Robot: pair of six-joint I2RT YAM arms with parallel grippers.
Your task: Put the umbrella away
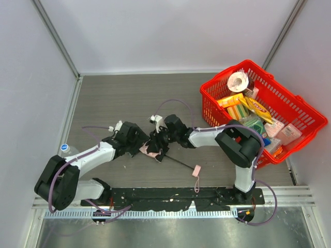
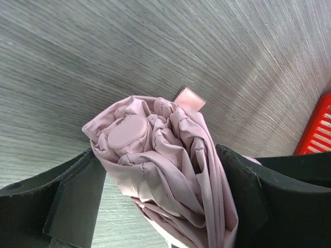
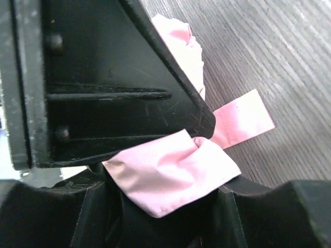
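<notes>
The umbrella (image 1: pixel 150 150) lies at the table's middle, its pale pink fabric bunched between both grippers. Its thin black shaft (image 1: pixel 180 163) runs right to the small pink handle (image 1: pixel 197 170) and wrist loop (image 1: pixel 196 184). My left gripper (image 1: pixel 141 145) stands open around the rolled fabric (image 2: pixel 165 165), which touches the right finger (image 2: pixel 269 201) and leaves a gap at the left finger (image 2: pixel 72 196). My right gripper (image 1: pixel 158 142) is shut on a fold of the fabric (image 3: pixel 170 175). The closing strap (image 3: pixel 243 119) sticks out beside it. The left gripper's black finger (image 3: pixel 103 77) crowds that view.
A red basket (image 1: pixel 223 75) packed with groceries and a paper roll stands at the back right, its edge showing in the left wrist view (image 2: pixel 315 129). A clear bottle (image 1: pixel 66 150) sits by the left arm. White walls close in the table.
</notes>
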